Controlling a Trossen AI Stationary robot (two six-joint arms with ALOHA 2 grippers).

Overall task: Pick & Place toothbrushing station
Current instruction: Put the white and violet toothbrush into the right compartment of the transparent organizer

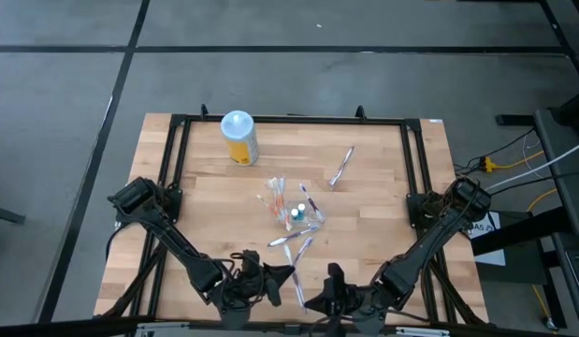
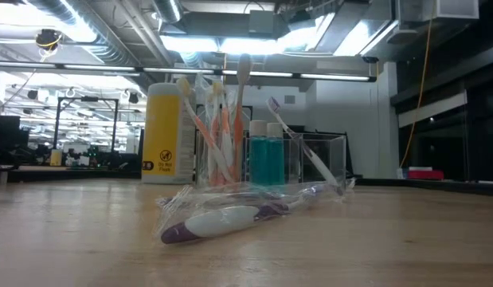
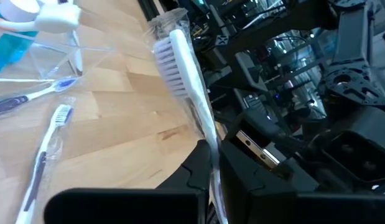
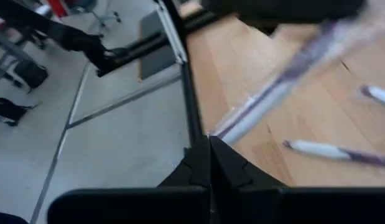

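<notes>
Your left gripper point(image 1: 282, 281) is sitting at the near edge of the table point(image 1: 383, 234), fingers pinched tight on a wrapped white toothbrush point(image 3: 187, 87); its bristle end is sticking up past the fingers. Your right gripper point(image 1: 319, 301) is waiting beside it, also at the near edge, fingers pressed together on the handle end of the same brush. The clear holder point(image 2: 306, 163) w/ orange brushes point(image 2: 218, 135) is standing mid-table. More wrapped brushes point(image 1: 298, 245) are lying just in front of it. A yellow bottle point(image 1: 238, 138) is standing near the far edge.
</notes>
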